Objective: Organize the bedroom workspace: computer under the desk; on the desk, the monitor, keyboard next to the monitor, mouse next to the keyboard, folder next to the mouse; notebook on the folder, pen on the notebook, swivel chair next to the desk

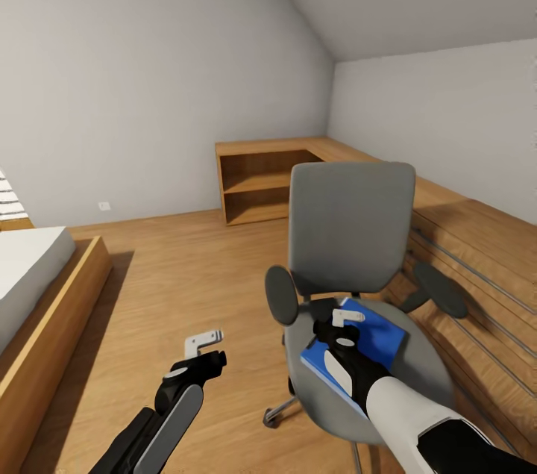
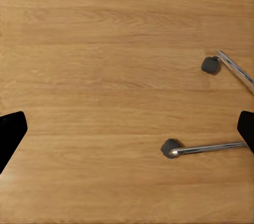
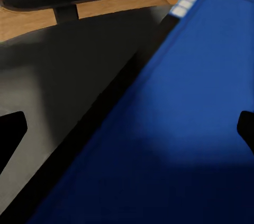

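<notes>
Right claw (image 1: 344,325) hangs spread over the blue folder (image 1: 373,343) lying on my swivel chair (image 1: 350,235) seat. I'd judge the folder light, thin, slippery; best pinched at an overhanging edge. Left claw (image 1: 203,347) idles spread above floor.

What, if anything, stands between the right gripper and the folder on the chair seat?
Nothing visible. The right gripper hangs over the folder on the chair seat, open, its wrist view looking at bare blue cover.

left tool (image 1: 205,343) open, right tool (image 1: 347,319) open, lowered
</notes>
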